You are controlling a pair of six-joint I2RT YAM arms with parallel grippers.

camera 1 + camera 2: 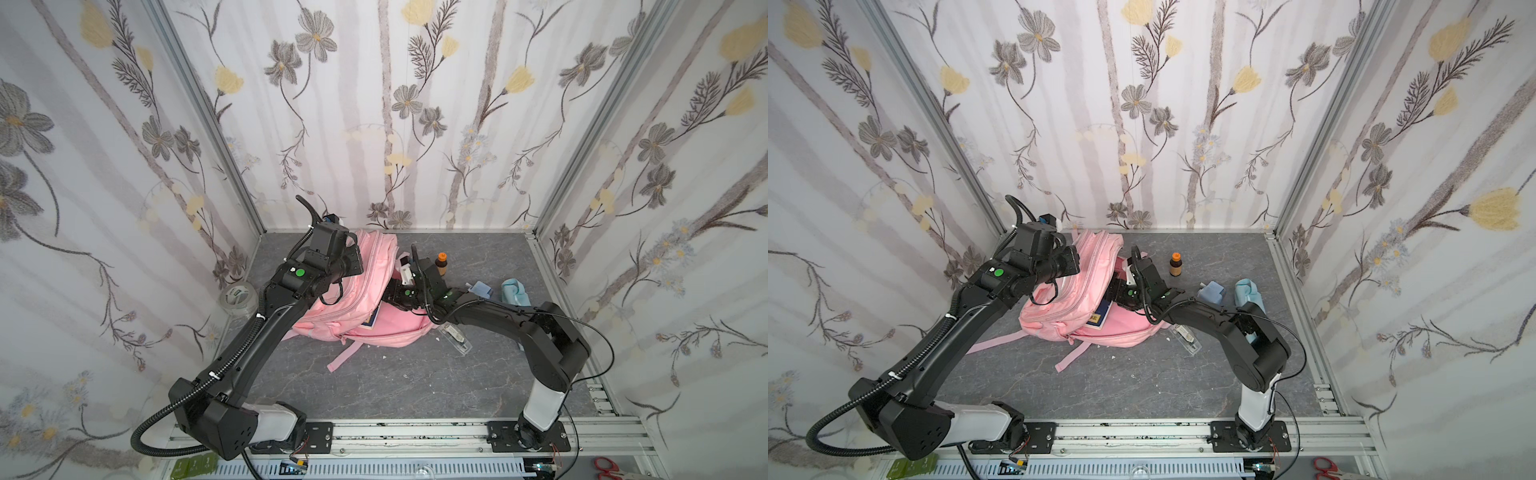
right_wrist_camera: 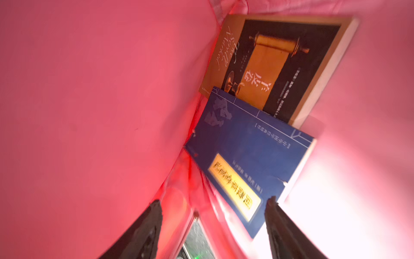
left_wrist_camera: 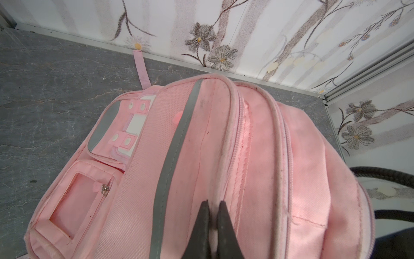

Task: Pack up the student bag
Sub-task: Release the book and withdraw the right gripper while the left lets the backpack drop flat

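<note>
Inside the student bag (image 2: pixel 89 112), blue book (image 2: pixel 242 152) overlaps brown book (image 2: pixel 280 62).

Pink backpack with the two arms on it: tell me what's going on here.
The left pincer is shut on a seam of the pink backpack, holding its opening up. The right pincer is inside, open and empty, with a blue book and a brown-and-black book lying in the bag ahead of it. A small brown bottle and a light-blue pouch sit outside on the table.

"羊皮卷" on brown book (image 2: pixel 277 67)
</note>
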